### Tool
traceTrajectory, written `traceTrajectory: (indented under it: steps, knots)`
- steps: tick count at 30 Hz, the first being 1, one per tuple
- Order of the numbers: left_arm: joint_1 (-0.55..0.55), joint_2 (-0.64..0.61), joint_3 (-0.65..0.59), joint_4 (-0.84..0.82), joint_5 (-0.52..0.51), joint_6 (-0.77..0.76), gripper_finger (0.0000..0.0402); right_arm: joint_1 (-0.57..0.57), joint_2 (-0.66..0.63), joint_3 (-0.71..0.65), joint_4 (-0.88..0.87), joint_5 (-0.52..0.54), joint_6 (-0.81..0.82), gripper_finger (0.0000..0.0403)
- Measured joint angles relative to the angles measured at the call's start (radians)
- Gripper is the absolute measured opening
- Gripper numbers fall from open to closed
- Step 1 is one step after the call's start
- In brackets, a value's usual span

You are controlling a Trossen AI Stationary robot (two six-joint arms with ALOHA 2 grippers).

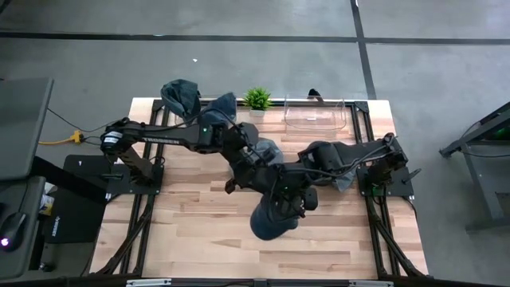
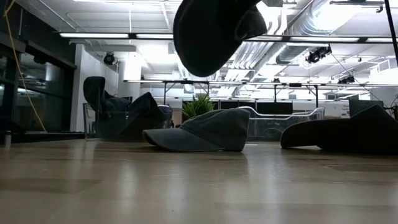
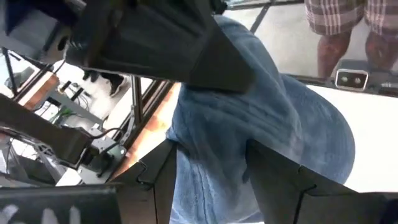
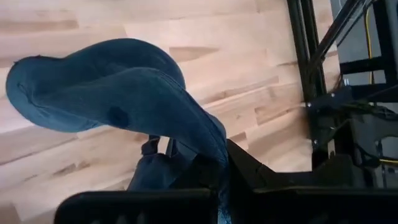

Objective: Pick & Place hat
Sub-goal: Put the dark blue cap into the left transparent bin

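Observation:
A blue denim hat [image 1: 271, 222] hangs in the air over the table's near middle, high above the wood in the low view [image 2: 208, 34]. Both grippers hold it: my left gripper [image 1: 269, 194] comes from the left, my right gripper [image 1: 301, 199] from the right. The hat's crown, with its top button [image 4: 116, 116], spreads out ahead of the right fingers. Another hat [image 2: 199, 130] rests by its brim and rim on the table under the arms. A dark hat [image 2: 348, 134] lies flat toward the right. My left gripper [image 3: 208, 149] has the hat's denim [image 3: 211, 186] between its two fingers [image 3: 155, 180], the cloth filling the gap; which part of the hat this is I cannot tell. The hat is clear of the table. My right gripper [image 4: 211, 158] pinches a fold of the hat's cloth at its lower edge [image 4: 214, 146] between its shut fingers, slanting down from the right. The crown bulges out beyond the fingers, and the hat is lifted clear of the wood.
A clear plastic bin [image 1: 315, 114] and a small green plant [image 1: 256, 98] stand at the far edge. More hats [image 1: 182, 96] are heaped at the far left. A person [image 3: 342, 25] stands at the table's near side. Bare wood lies along the near edge.

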Motion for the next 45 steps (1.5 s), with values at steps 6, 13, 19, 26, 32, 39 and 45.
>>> traceTrajectory:
  steps: [6, 13, 19, 26, 32, 39, 45]
  knots:
    - [0.003, 0.0, 0.002, -0.001, 0.021, -0.058, 0.0168, -0.029, 0.002, 0.065, -0.001, 0.008, 0.016, 0.0]
    - [0.0, 0.003, -0.001, -0.006, 0.049, -0.108, 0.0149, -0.036, -0.001, 0.098, -0.002, 0.027, 0.014, 0.0]
    - [0.001, 0.006, -0.002, 0.001, 0.05, -0.107, 0.0126, -0.037, -0.001, 0.096, -0.01, 0.023, 0.014, 0.0]
    - [0.001, 0.006, -0.002, 0.009, 0.05, -0.109, 0.011, -0.05, -0.001, 0.096, -0.016, 0.018, 0.019, 0.0]
    - [0.001, 0.006, -0.002, 0.024, 0.043, -0.109, 0.0053, -0.062, -0.001, 0.094, -0.018, 0.007, 0.043, 0.0]
    - [0.0, 0.004, -0.002, 0.024, 0.015, -0.119, 0.0003, -0.066, -0.001, 0.094, -0.029, 0.006, 0.046, 0.0]
    - [0.0, 0.004, -0.002, 0.017, -0.019, -0.149, 0.0001, -0.067, -0.001, 0.092, -0.038, 0.009, 0.051, 0.0]
